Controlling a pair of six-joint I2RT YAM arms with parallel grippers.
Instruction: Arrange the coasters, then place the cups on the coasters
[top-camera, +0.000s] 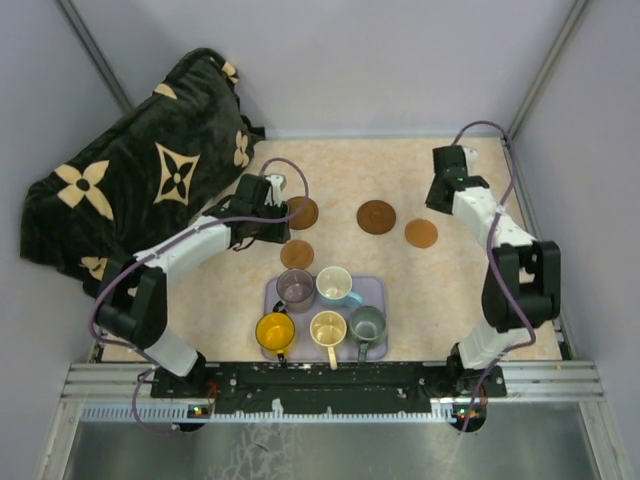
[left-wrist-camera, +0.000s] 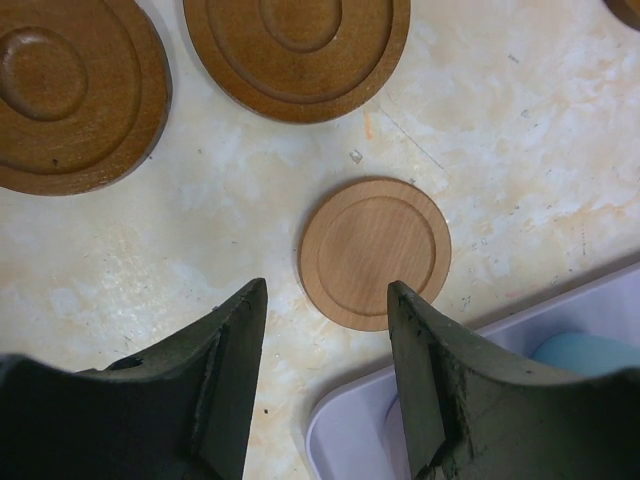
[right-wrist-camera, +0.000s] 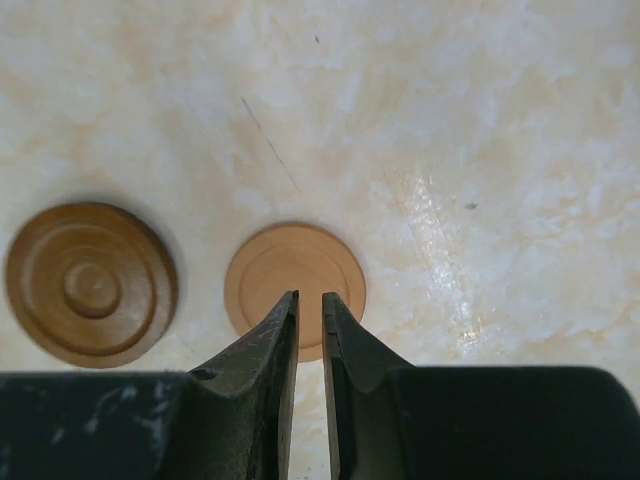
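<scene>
Quick look at your rig from above. Your white-and-black left arm (top-camera: 190, 243) kicks out from its base to an elbow at roughly 10 o'clock, and from there the forearm runs off toward 2 o'clock. The dark two-finger left gripper (left-wrist-camera: 325, 290) on its wrist points down at a clear slant, jaws standing well apart. Your white-and-black right arm (top-camera: 480, 210) goes up from its base to an elbow at about 1 o'clock, with the forearm angling toward 11. Its dark two-finger right gripper (right-wrist-camera: 310, 297) faces down too, jaws pinched nearly together with only a thin slit between them.
</scene>
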